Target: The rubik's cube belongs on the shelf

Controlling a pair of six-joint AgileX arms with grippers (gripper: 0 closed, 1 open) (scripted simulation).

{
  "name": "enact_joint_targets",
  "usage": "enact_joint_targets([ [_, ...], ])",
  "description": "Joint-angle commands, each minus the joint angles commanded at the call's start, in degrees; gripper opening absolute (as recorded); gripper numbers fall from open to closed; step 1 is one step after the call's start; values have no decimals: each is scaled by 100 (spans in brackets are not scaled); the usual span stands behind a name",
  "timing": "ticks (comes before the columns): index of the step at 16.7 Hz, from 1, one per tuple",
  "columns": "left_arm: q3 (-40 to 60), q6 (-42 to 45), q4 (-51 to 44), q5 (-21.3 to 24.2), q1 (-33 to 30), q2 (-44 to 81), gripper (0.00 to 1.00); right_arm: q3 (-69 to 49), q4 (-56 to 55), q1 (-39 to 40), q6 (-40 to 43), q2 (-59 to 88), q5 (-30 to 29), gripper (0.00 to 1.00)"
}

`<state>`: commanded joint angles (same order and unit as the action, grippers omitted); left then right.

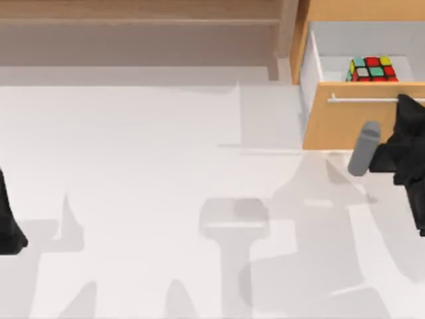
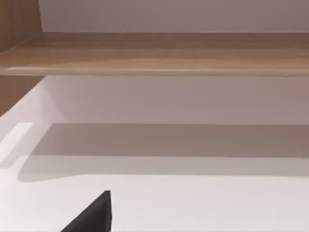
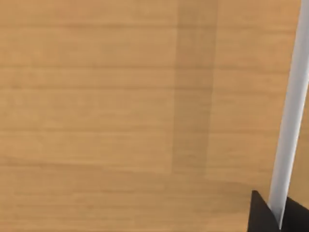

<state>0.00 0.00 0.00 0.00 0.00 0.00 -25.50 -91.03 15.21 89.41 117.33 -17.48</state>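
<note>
So far: drawer (image 1: 345,123) of the orange-wood cabinet stands pulled open.
Cube: small multicoloured rubik's cube (image 1: 372,69) sits inside that drawer, ungrasped.
Right gripper (image 3: 277,217): fingers astride the silver handle (image 3: 289,111), seemingly closed on it.
Left gripper (image 2: 94,215): parked at table's left; fingers' state unclear.
Left to do: lift cube onto the long light-brown wooden shelf (image 1: 139,13).

No text, label, brand, number or sign can be read anywhere in these views. The rubik's cube (image 1: 372,69) carries only plain coloured stickers, and the shelf (image 1: 139,20) and the drawer front (image 1: 352,123) are bare wood.
</note>
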Motion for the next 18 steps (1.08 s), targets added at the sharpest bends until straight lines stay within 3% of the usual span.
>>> enact_joint_targets([
  [4, 0, 0, 0, 0, 0, 0, 100, 848, -574, 250, -44, -231, -231, 0],
  [9, 0, 0, 0, 0, 0, 0, 100, 994, -699, 308, -55, -288, -278, 0],
  [18, 0, 0, 0, 0, 0, 0, 100, 994, -699, 308, -55, -288, -278, 68],
])
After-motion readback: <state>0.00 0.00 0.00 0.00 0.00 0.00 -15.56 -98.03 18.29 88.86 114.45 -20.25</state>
